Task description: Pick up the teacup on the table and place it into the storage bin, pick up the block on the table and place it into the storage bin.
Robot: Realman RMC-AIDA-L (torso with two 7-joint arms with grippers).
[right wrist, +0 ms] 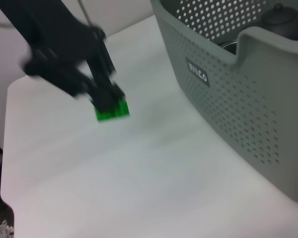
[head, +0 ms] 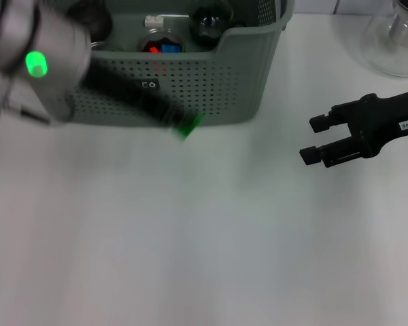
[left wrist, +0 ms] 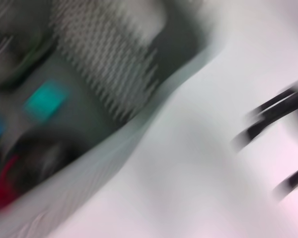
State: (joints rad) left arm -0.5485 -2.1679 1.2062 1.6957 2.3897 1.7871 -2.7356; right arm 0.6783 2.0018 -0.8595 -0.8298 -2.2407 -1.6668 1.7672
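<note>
One green block (right wrist: pixel 112 109) pinched in left end effector (head: pixel 183 126), centre-left of head frame, before storage bin (head: pixel 258 61) front wall. Right end effector (head: pixel 317 139) idle, spread wide, right. Risk: block clips rim, drops onto surface (head: pixel 204 244).

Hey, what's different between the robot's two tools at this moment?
The left tool is shut on a green block, while the right tool is open and holds nothing. The left tool hangs in front of the storage bin, close to its perforated wall; the right tool sits off to the bin's right, over bare table. Both are black and sit above the white table.
</note>
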